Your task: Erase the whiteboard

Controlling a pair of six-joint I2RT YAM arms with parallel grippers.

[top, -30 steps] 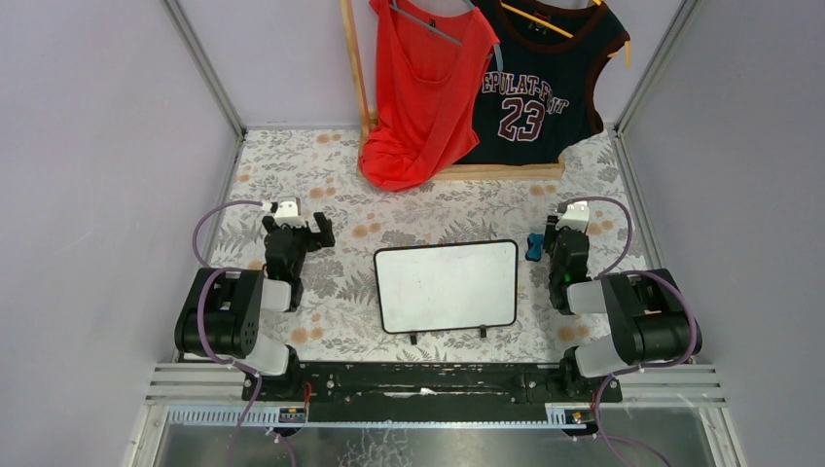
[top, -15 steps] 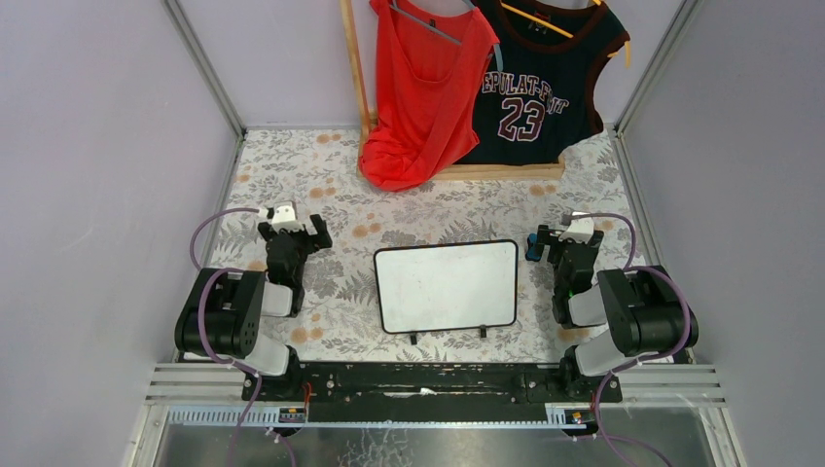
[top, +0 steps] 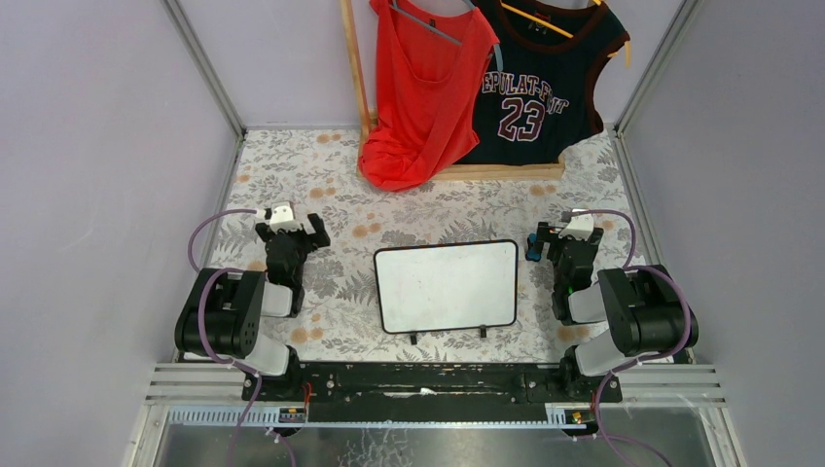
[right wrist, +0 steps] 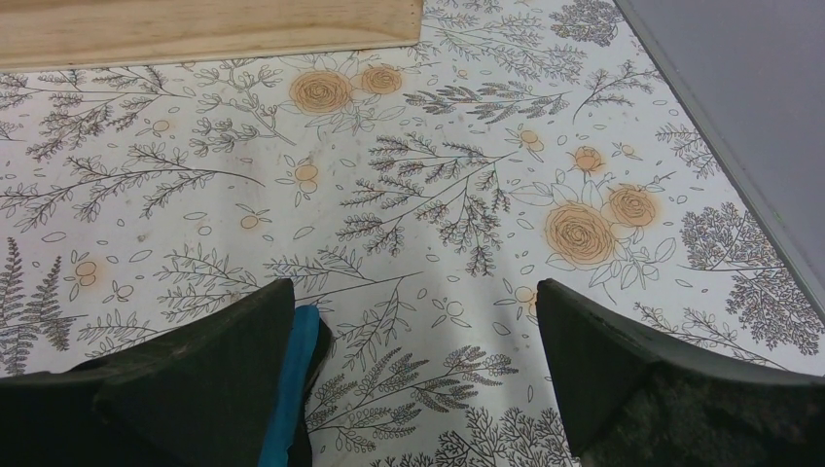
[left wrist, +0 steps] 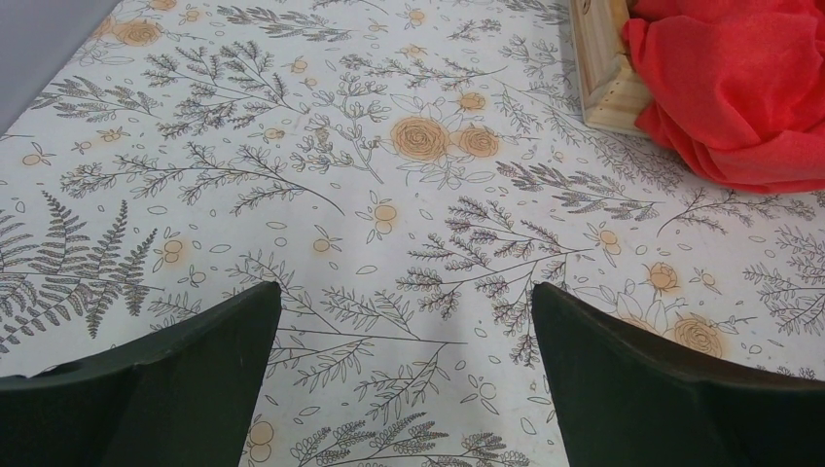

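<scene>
The whiteboard (top: pixel 446 286) lies flat mid-table, black-framed, its white face blank, two small feet at its near edge. To its left my left gripper (top: pixel 290 232) hangs open over the flowered cloth, nothing between its fingers (left wrist: pixel 406 287). At the board's right, my right gripper (top: pixel 562 239) stands open too (right wrist: pixel 413 284). A small blue eraser (top: pixel 533 247) lies on the cloth by the board's upper right corner. In the right wrist view this eraser (right wrist: pixel 292 379) sits against the inner side of the left finger (right wrist: pixel 195 379), ungripped. Neither wrist view shows the whiteboard.
A wooden rack base (top: pixel 496 172) stands at the back with a red top (top: pixel 423 88) and a dark numbered jersey (top: pixel 540 88) hanging over it. Grey walls close in on both sides. The red cloth (left wrist: pixel 739 88) and wood corner (left wrist: pixel 603 68) lie ahead of the left gripper.
The right gripper's jaws have opened wider and its arm has barely moved; the blue eraser stays on the cloth. The left gripper has shifted slightly left.
</scene>
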